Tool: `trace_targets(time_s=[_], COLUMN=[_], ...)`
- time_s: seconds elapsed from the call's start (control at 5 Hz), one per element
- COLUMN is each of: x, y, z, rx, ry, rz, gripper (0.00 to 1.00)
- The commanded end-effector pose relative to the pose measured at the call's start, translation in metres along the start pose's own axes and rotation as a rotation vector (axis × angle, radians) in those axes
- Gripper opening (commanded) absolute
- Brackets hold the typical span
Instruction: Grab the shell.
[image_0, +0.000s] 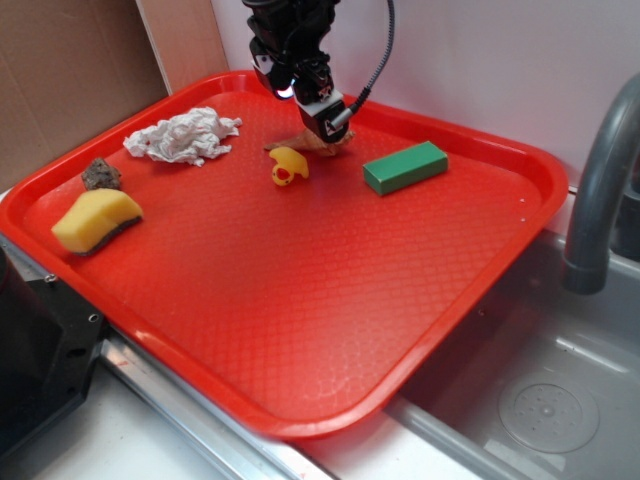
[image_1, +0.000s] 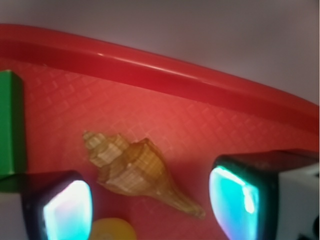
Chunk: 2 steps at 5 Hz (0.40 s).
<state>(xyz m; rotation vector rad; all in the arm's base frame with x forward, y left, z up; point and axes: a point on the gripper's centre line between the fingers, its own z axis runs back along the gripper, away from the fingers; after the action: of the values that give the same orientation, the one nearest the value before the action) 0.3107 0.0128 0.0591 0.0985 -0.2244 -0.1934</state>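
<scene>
The red tray (image_0: 520, 165) holds one shell (image_1: 135, 170), one rubber duck (image_0: 288, 166), one green block (image_0: 404, 167), one yellow sponge (image_0: 95, 220), one crumpled tissue (image_0: 183, 135) and one dark brown lump (image_0: 101, 174).

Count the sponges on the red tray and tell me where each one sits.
1. The yellow sponge lies near the tray's left edge, beside a small dark lump. The green block lies near the far rim, right of the hand. None seem hidden.

A kitchen sink area: a grey faucet (image_0: 597, 190) curves over a steel basin (image_0: 540, 400) at right, beside a red tray (image_0: 330, 280) carrying a sponge (image_0: 96, 220) and crumpled paper towel (image_0: 183, 135).
</scene>
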Motion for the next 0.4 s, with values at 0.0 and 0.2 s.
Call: trace_targets(time_s=[0.0,0.2], x=[0.009,0.003], y=[0.000,-0.022], z=[0.008,-0.015], rx=[0.011,-0.056], ry=[-0.033,0.090], rz=[0.003,-0.066], gripper=[1.00,1.00])
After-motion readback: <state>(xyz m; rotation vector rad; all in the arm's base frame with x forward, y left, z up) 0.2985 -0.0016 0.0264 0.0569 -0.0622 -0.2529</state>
